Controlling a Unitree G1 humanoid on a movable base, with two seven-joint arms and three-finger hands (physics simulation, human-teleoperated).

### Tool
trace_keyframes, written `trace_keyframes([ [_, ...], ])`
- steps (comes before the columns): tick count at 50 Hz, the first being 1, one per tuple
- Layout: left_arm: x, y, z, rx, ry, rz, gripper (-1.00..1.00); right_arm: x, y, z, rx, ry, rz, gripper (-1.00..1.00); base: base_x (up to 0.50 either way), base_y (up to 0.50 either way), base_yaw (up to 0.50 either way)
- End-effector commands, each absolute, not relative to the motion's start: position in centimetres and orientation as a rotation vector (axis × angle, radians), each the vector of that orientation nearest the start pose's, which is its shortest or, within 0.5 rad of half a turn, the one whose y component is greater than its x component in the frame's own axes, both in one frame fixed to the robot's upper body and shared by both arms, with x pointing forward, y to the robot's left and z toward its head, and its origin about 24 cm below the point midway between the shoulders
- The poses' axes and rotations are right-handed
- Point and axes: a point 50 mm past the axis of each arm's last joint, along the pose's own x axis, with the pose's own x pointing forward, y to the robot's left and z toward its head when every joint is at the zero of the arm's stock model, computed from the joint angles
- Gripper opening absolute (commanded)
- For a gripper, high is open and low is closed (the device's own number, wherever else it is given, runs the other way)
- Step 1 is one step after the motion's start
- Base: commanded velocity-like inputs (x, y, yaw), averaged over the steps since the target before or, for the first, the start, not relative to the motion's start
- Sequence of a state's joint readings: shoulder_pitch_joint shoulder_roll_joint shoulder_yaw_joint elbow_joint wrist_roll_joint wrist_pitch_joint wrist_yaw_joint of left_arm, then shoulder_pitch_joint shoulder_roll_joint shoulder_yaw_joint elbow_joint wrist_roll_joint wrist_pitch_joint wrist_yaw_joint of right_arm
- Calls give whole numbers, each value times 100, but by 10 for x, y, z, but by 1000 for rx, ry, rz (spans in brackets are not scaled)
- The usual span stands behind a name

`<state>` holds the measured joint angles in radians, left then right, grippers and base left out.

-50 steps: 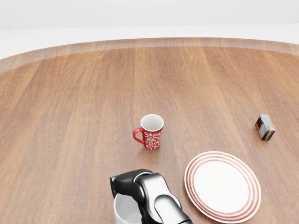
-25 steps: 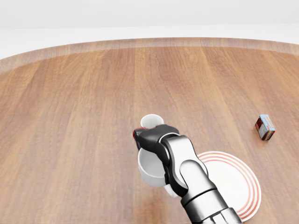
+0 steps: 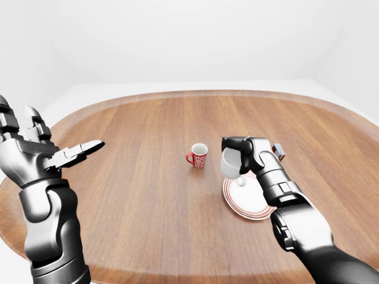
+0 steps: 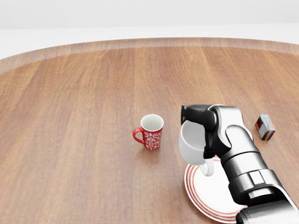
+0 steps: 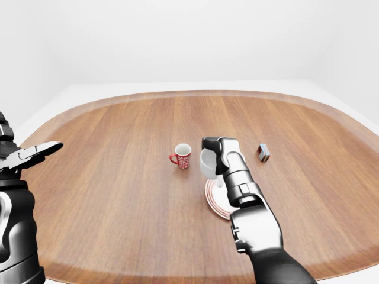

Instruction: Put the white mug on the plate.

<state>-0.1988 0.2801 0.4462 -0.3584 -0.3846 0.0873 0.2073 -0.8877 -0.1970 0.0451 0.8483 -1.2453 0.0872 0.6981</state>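
Nearest the table's (image 4: 70, 93) near edge: plate (image 4: 210, 193), red-ringed, flat on the wood, right part hidden under the right forearm in the head view.

Above the plate's left rim: white mug (image 4: 192, 142), carried clear of the surface, tilted with its mouth turned toward the hand and its handle hanging down over the plate. Right hand (image 4: 205, 126) clenched around the mug's upper wall and rim; exact finger placement hidden behind the wrist housing.

Handling, as judged: rigid glazed body, smooth and likely slippery, light enough for one hand, liable to chip or crack against the plate if dropped. Present hold across the rim looks adequate for a short carry; the body wall opposite the handle would give the steadier purchase. Mug needs righting before set-down, base to the plate's centre, lowered gently.

Further toward the table's middle: red mug (image 4: 151, 131), upright, handle to the left, well apart from the plate. Not the task's item.

Toward the right edge: small box (image 4: 265, 127), clear of everything.

By the left edge, in the left-eye view: left hand (image 3: 56, 155) raised, fingers spread, holding nothing.
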Motion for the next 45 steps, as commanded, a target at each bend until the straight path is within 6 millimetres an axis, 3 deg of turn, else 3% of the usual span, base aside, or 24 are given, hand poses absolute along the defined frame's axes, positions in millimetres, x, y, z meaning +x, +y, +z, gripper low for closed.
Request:
trace_keyframes([
  [1, 241, 275, 193, -134, -570, 445, 100, 396, -183, 103, -1291, 620, 541, -100, 0, 0, 0],
  [14, 240, 275, 194, -133, -574, 445, 100, 391, -209, 97, -1207, 689, 517, -100, 0, 0, 0],
  [25, 241, 274, 193, -132, -571, 442, 100, 381, -229, 79, -1188, 804, 520, -100, 0, 0, 0],
  [31, 240, 274, 194, -131, -574, 442, 100, 375, -237, 70, -1178, 842, 519, -100, 0, 0, 0],
  [37, 241, 274, 192, -129, -566, 442, 100, 377, -240, 78, -1204, 841, 502, -100, 0, 0, 0],
  [45, 242, 274, 191, -128, -560, 441, 100, 374, -240, 71, -1161, 855, 514, -100, 0, 0, 0],
])
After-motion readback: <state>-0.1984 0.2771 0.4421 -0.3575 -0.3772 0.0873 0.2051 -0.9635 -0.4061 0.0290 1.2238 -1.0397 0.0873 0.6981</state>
